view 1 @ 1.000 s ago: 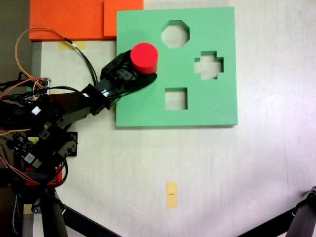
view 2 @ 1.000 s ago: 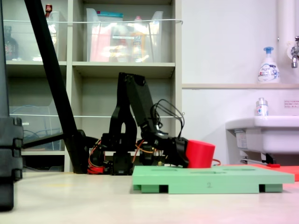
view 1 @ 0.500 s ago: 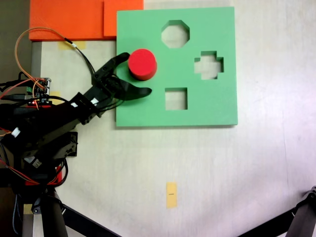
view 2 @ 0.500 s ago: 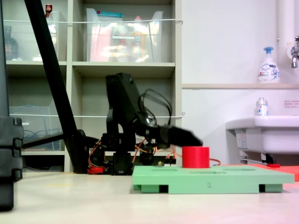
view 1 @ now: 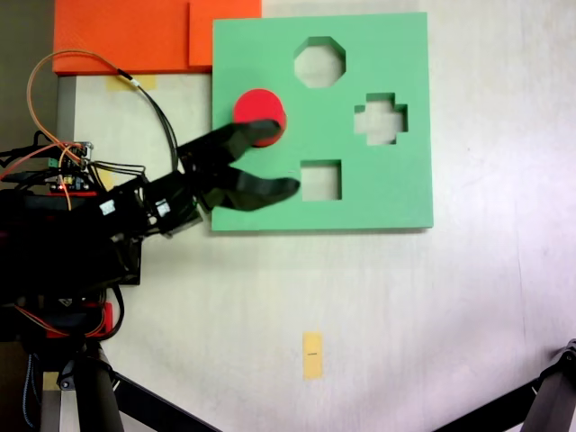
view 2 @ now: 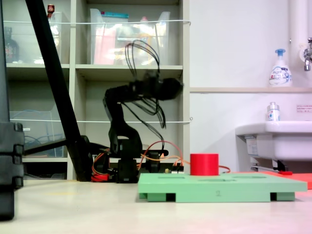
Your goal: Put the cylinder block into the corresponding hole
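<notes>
Fingers point(view 1: 266, 162): spread wide apart, holding nothing, raised above the green board point(view 1: 396, 193). Cylinder block point(view 1: 260, 112): upright in the board's hole, beside the upper finger.

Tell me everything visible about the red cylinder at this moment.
The red cylinder is a short, matte, foam-looking block with a flat round top. It stands upright on the green board, left of the cut-outs in the top-down fixed view, most of its height above the board surface in the side fixed view. Whether its base sits in a hole cannot be told. The gripper is open and raised; nothing grips the cylinder, though one jaw overlaps its edge from above.
</notes>
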Controlling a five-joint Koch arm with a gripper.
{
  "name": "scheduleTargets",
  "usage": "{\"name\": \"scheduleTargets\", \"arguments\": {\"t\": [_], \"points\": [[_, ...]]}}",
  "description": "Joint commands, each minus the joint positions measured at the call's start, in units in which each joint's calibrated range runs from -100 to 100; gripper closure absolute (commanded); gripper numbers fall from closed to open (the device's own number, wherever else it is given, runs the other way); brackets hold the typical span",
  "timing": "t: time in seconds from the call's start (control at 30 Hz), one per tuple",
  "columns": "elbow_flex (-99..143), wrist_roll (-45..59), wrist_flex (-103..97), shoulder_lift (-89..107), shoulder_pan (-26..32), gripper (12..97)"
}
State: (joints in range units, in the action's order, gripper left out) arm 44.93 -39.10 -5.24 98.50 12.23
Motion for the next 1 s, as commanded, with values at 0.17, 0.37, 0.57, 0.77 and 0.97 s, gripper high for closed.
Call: {"name": "scheduleTargets", "arguments": {"t": [0.17, 0.37, 0.57, 0.77, 0.97], "points": [[0.7, 21.9, -0.2, 1.5, -8.1, 62.6], [16.8, 32.4, -1.0, 1.5, -10.6, 62.9], [36.7, 41.5, -1.5, 1.5, -11.9, 61.6], [54.2, 42.6, -1.6, 1.5, -11.9, 61.6], [55.1, 43.0, -1.6, 1.5, -11.9, 61.6]]}}
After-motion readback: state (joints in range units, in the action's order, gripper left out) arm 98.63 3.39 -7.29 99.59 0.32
